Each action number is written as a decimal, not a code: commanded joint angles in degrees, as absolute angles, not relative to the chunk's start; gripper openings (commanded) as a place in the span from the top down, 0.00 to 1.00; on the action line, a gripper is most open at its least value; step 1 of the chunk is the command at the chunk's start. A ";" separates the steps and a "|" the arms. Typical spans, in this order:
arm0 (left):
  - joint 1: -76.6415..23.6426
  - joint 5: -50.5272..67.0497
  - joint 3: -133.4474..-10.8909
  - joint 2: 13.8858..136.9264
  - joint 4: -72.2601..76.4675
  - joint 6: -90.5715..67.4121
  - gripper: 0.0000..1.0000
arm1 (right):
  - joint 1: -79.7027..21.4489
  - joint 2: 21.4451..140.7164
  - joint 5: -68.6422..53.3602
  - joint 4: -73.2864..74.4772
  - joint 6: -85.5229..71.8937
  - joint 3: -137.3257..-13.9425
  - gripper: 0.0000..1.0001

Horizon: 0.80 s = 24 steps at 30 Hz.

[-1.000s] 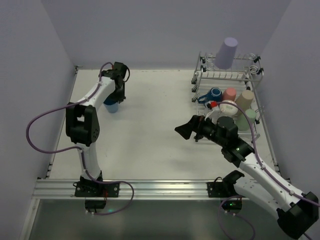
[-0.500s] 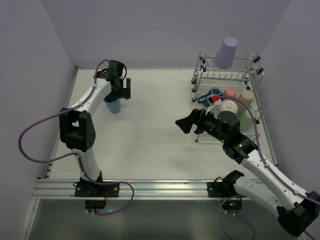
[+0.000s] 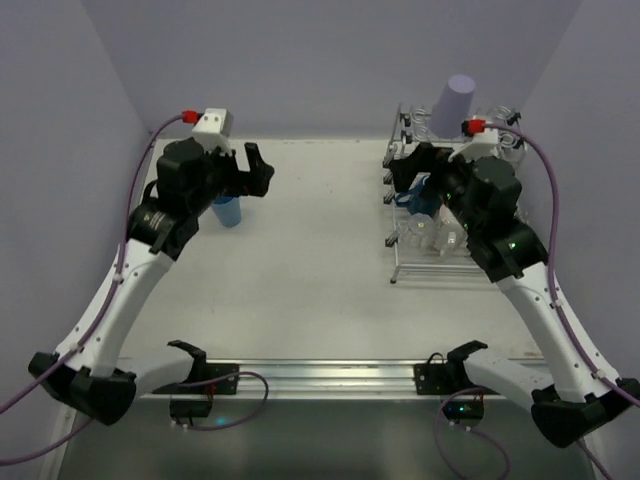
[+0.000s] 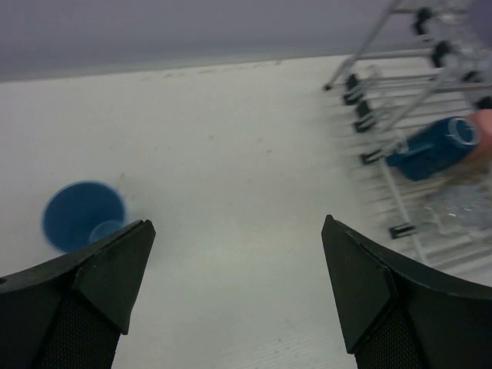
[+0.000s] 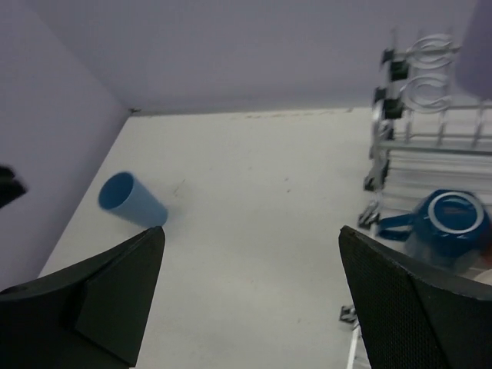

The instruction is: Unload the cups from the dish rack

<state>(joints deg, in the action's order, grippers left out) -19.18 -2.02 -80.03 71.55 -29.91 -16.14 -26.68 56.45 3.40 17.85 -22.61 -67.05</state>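
Black left fingers (image 4: 108, 269) spread wide, empty; we note the light-blue tumbler (image 4: 83, 215) standing apart on the bench (image 4: 231, 154). Right fingers (image 5: 407, 284) likewise wide, empty, near the dish rack (image 5: 419, 165) with the dark-blue mug (image 5: 446, 219) inside.

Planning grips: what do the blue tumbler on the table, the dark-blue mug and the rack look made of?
Blue tumbler: likely plastic, opaque and matte, no glare.
Dark-blue mug: ceramic or plastic, smooth with a lighter rim; too blurred to settle.
Dish rack: metal wire, thin silvery rods.
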 commanded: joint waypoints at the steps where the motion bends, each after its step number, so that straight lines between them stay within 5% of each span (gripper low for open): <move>1: -23.37 8.32 -69.48 63.48 -20.23 -17.40 0.00 | -20.75 61.51 10.01 21.09 -17.14 -77.23 0.01; 10: -26.45 23.29 -47.92 44.84 -10.99 -17.23 0.00 | -12.14 81.89 16.09 27.85 -9.67 -101.67 0.01; 17: -33.21 19.69 -45.97 45.96 -9.06 -13.54 0.00 | -9.06 97.63 19.51 34.97 -4.66 -123.37 0.01; 24: -35.68 18.55 -45.17 47.72 -8.79 -12.75 0.00 | -6.95 107.13 18.37 36.91 -3.16 -131.65 0.01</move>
